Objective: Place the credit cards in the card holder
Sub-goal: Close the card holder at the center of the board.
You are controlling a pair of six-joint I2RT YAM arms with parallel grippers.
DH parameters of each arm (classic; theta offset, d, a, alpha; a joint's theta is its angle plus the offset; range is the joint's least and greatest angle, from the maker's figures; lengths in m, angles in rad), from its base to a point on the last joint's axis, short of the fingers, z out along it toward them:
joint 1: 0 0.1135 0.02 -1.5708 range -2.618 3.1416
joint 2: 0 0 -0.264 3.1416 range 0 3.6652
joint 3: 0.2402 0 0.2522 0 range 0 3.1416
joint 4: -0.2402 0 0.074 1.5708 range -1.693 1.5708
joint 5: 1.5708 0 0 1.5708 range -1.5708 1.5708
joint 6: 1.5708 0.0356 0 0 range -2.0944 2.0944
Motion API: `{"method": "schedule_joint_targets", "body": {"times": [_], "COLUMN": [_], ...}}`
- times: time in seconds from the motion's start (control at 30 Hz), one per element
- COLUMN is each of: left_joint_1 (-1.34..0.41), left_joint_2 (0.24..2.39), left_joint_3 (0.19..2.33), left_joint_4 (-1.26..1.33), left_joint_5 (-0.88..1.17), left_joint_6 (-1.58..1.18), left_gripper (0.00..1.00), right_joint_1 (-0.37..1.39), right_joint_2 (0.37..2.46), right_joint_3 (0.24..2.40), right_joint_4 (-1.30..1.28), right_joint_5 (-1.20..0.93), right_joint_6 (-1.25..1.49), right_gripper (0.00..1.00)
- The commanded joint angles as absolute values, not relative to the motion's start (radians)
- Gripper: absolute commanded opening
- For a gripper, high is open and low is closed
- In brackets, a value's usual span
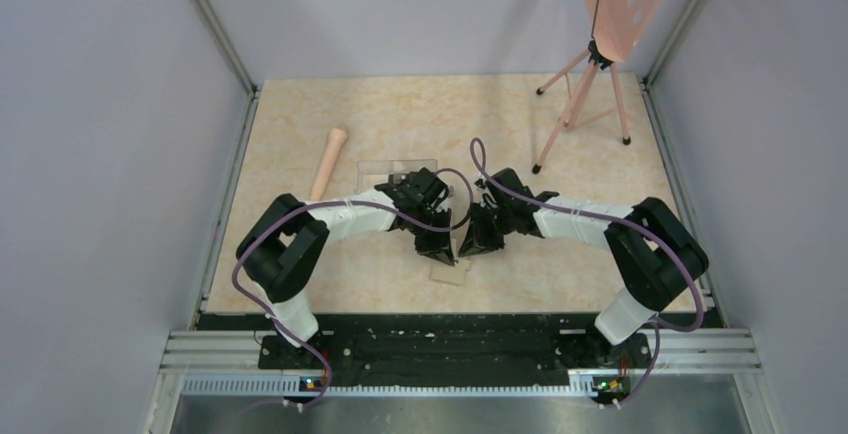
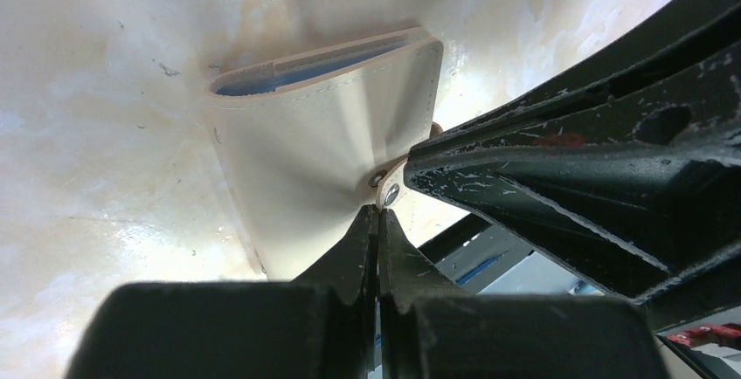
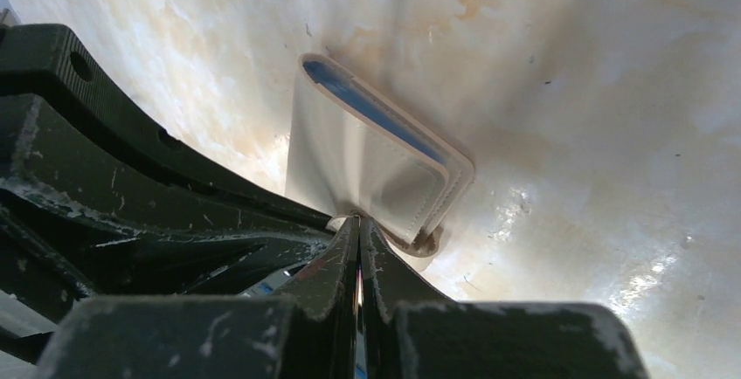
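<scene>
The tan card holder lies on the marble-patterned table between the two arms, near the front edge. In the left wrist view the card holder is folded, with its blue-grey inside showing along the far edge and a snap tab at the fingertips. My left gripper is shut, pinching the holder's near flap. My right gripper is shut on the same holder from the other side, tip to tip with the left. No black credit cards are in view.
A clear plastic box sits behind the left gripper, partly hidden by it. A tan wooden pin lies at the left. A pink tripod stand with a perforated board stands at the back right. Metal rails edge the table.
</scene>
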State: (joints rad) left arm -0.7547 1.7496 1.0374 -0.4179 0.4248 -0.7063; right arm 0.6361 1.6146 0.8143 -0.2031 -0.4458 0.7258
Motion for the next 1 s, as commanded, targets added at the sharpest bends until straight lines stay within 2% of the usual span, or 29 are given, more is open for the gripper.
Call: {"method": "schedule_joint_targets", "body": {"times": [0.0, 0.47, 0.97], "left_joint_1": [-0.761, -0.761, -0.761], "left_joint_2": [1.727, 1.689, 1.748], "left_joint_3": [1.033, 1.088, 1.074], "left_joint_4": [-0.435, -0.419, -0.442], "left_joint_5": [0.386, 0.365, 0.367], "left_joint_6": [-0.699, -0.678, -0.682], "left_gripper": [0.00, 0.00, 0.00], "right_joint_1": [0.662, 0.666, 0.671], "right_joint_2": [1.629, 1.606, 1.630], "right_joint_3": [0.830, 0.830, 0.810], "right_joint_4": [-0.163, -0.169, -0.155], "right_joint_5": [-0.451, -0.443, -0.441], "right_joint_6": [0.730, 0.732, 0.736], "right_gripper": [0.00, 0.00, 0.00]}}
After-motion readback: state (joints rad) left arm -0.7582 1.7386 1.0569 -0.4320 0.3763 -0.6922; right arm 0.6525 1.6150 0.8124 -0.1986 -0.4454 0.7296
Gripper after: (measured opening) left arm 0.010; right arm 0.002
